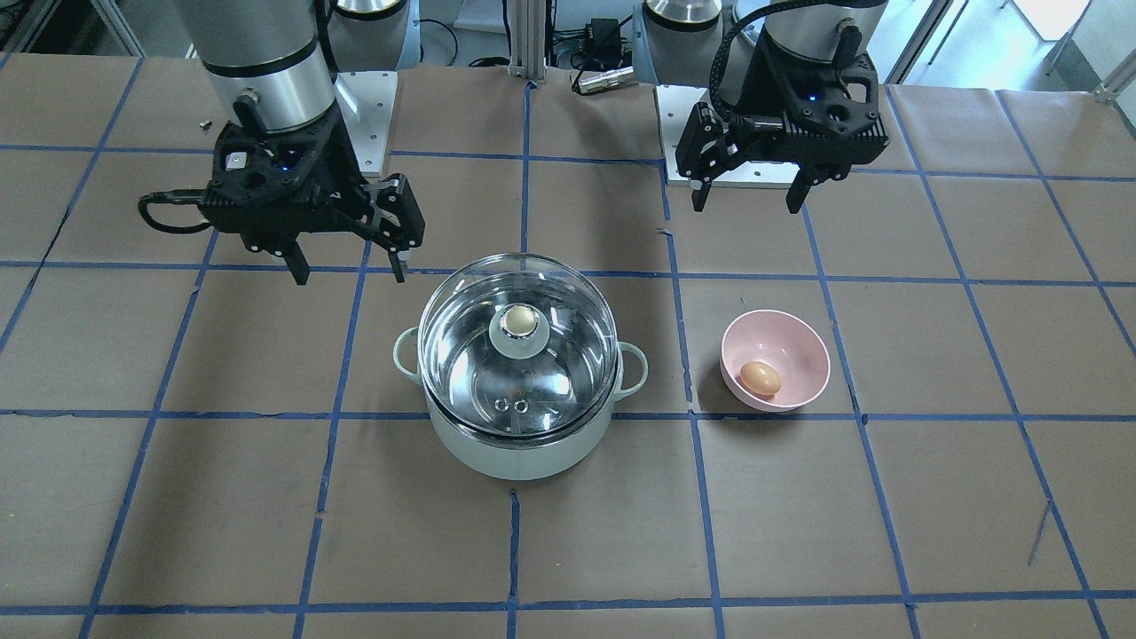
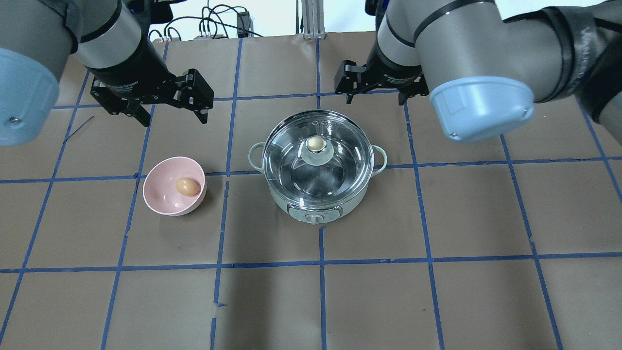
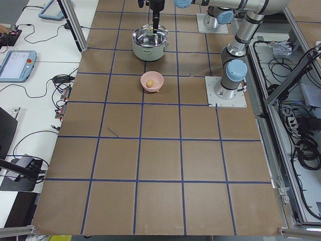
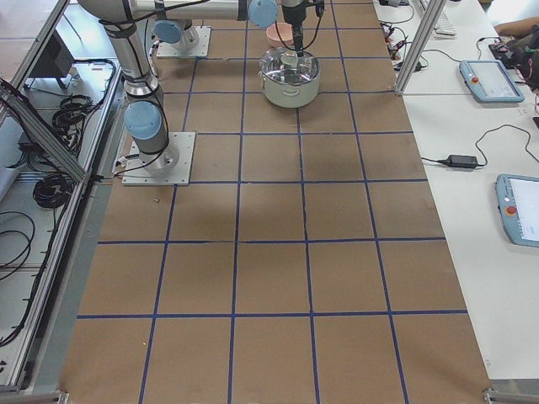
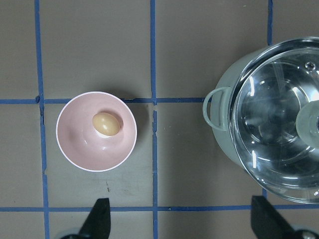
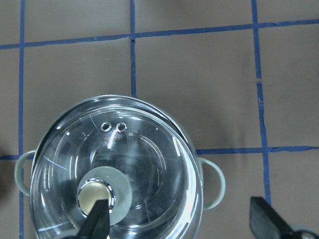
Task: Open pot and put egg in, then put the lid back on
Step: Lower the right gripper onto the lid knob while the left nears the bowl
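The mint-green pot stands mid-table with the glass lid on it, metallic knob on top. The tan egg lies in a pink bowl beside the pot. My left gripper is open and empty, hovering behind the bowl; its wrist view shows the egg and the bowl. My right gripper is open and empty, hovering behind the pot; its wrist view shows the lid below it.
The table is brown paper with a blue tape grid. Arm base plates sit at the robot's side of the table. Monitors, pendants and cables lie on side benches beyond the table ends.
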